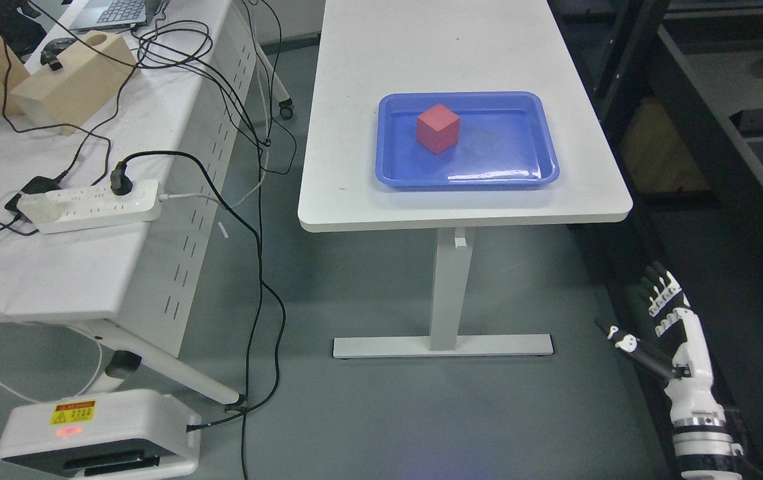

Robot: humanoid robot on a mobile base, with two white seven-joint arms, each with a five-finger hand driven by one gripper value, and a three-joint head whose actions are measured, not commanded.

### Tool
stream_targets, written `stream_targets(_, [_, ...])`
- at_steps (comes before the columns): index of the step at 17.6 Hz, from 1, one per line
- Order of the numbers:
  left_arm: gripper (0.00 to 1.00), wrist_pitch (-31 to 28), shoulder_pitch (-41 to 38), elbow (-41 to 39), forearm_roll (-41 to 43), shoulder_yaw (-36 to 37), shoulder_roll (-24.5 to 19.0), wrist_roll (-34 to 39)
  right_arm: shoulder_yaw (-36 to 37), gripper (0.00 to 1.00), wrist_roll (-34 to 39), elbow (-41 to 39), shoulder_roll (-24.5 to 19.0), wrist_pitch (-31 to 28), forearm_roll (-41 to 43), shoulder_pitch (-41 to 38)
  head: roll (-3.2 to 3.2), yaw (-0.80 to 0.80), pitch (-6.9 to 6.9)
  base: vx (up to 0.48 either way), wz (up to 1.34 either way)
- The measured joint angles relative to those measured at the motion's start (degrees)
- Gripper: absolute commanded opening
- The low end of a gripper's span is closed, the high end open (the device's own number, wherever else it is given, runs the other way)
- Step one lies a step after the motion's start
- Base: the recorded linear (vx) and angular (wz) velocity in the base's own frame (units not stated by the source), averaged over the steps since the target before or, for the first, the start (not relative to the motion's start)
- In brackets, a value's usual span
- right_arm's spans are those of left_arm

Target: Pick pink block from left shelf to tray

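A pink cube-shaped block (438, 128) sits in a glossy blue plastic tray (466, 177) on a plain white-topped table (448, 53). The white-and-black fingered right hand (669, 323) shows mostly against the black cabinet. A white power strip (91, 205) carries a black plug (120, 180).

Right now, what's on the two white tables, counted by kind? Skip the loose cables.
Pink block: 1, inside the tray
Blue tray: 1, on the middle table
Power strip: 1, on the left table
Wooden box: 1, on the left table
Laptop: 1, at the far edge of the left table
Total: 5
The right robot hand hangs open, low beside the table.
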State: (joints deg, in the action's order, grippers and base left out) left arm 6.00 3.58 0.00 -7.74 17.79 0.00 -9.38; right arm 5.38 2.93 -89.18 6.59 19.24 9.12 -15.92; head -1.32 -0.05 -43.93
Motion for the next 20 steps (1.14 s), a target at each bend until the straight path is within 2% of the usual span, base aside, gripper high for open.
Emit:
stream_targets(7, [1.0, 0.2, 0.0, 0.0, 0.0, 0.0, 0.0, 0.0, 0.1, 1.0, 0.4, 0.0, -0.8, 0.0, 3.6, -0.4, 0.0, 0.0, 0.0, -0.011, 0.03])
stream_targets(20, [1.0, 0.3, 0.0, 0.0, 0.0, 0.0, 0.0, 0.0, -0.1, 1.0, 0.5, -0.1, -1.1, -0.3, 4.0, 0.2, 0.0, 0.0, 0.0, 0.002, -0.01])
